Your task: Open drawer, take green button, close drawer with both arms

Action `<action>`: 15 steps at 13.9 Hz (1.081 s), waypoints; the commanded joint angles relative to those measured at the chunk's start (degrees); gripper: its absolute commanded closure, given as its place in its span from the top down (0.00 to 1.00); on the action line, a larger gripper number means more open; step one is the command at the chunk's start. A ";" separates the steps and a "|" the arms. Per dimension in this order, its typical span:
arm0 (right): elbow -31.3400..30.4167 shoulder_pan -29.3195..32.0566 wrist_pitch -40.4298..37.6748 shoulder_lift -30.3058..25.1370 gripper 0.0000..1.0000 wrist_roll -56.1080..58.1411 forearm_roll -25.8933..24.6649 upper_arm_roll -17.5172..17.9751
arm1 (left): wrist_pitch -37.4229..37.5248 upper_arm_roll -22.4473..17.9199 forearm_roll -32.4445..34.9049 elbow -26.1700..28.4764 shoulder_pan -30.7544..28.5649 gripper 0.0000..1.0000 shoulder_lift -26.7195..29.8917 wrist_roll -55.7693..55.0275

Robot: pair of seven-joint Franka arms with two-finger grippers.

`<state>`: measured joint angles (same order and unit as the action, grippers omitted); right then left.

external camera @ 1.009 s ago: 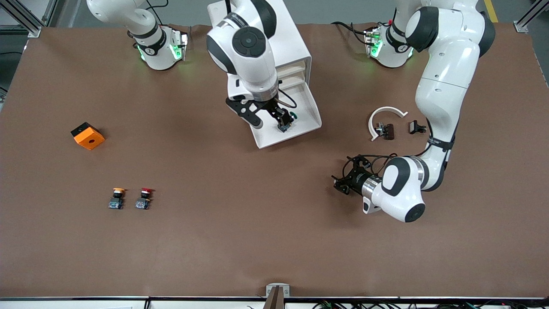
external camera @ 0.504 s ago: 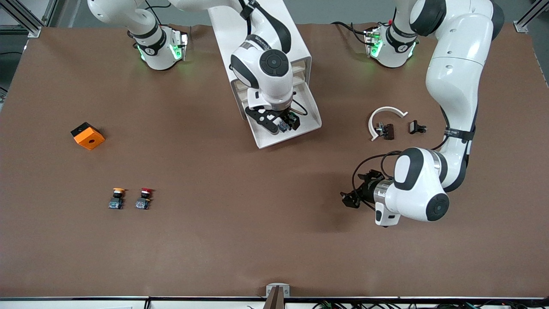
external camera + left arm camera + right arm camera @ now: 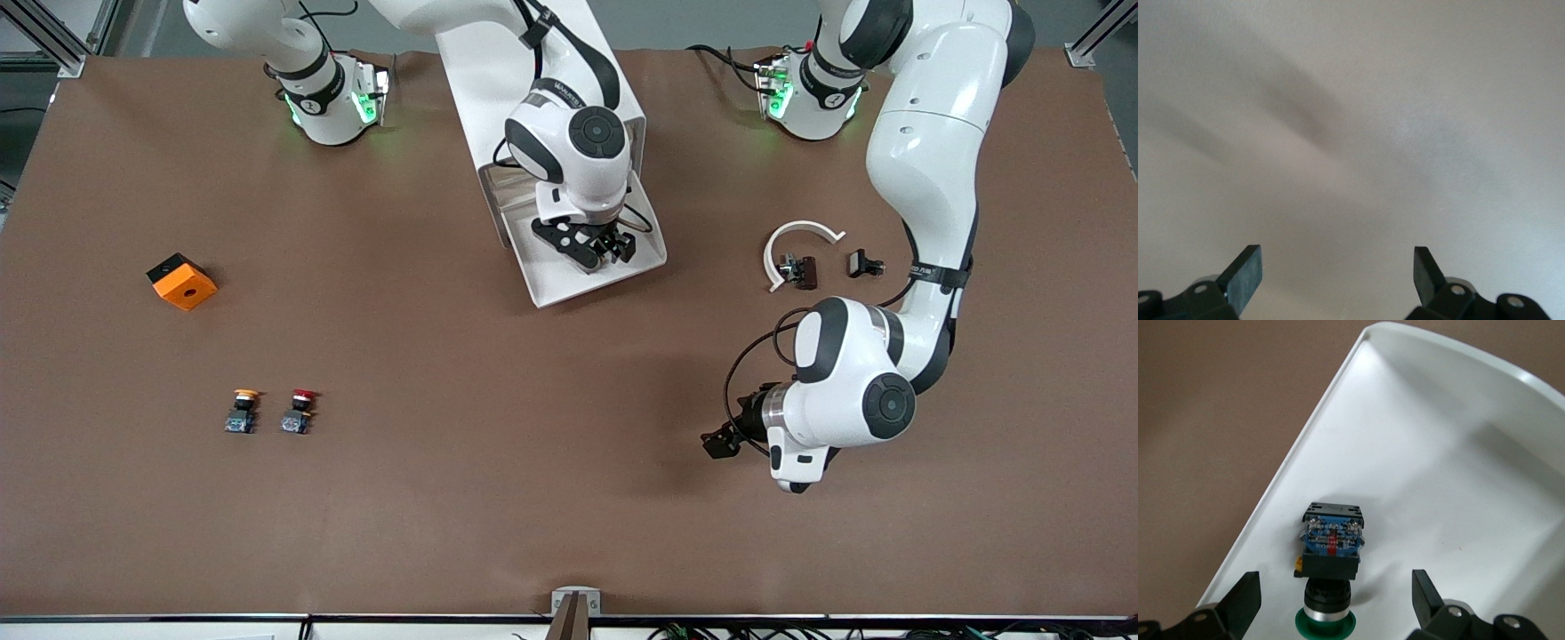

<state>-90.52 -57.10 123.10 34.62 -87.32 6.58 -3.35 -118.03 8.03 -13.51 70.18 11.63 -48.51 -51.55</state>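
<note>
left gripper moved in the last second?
Yes. The left gripper has drifted nearer the front camera, away from the white curved piece, which has stayed put.

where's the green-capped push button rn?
The green-capped push button lies in the open white plastic drawer, between the open right gripper fingers in the right wrist view; in the front view that gripper hides it.

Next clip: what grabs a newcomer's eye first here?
The right arm's tool hangs open over the pulled-out drawer of the white cabinet, with the green-capped button lying in the drawer between its fingers. The left arm's tool is moving, open, over bare table toward its own end.
</note>
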 commanded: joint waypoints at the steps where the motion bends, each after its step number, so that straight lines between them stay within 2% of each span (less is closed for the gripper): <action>1: 3.24 -0.30 -0.14 2.55 1.00 -1.10 -1.12 -0.96 | -1.41 -0.29 1.90 0.66 -0.12 1.00 1.23 0.57; 5: 3.86 0.40 -0.06 3.09 1.00 -1.10 -1.48 -1.05 | -1.76 -0.03 8.23 0.75 0.14 1.00 1.31 0.66; 13: 3.86 0.41 -0.05 3.09 1.00 -1.71 -1.92 -1.22 | -1.76 0.41 9.03 0.75 0.06 1.00 1.40 0.92; 15: 3.60 0.32 -0.05 3.09 1.00 -1.80 -2.18 -1.14 | -1.76 0.58 9.11 0.93 0.14 1.00 3.06 1.01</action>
<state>-88.08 -56.86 123.34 36.90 -87.60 5.52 -4.69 -119.62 8.21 -5.67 70.10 11.74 -48.01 -51.10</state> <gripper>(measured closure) 0.000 0.000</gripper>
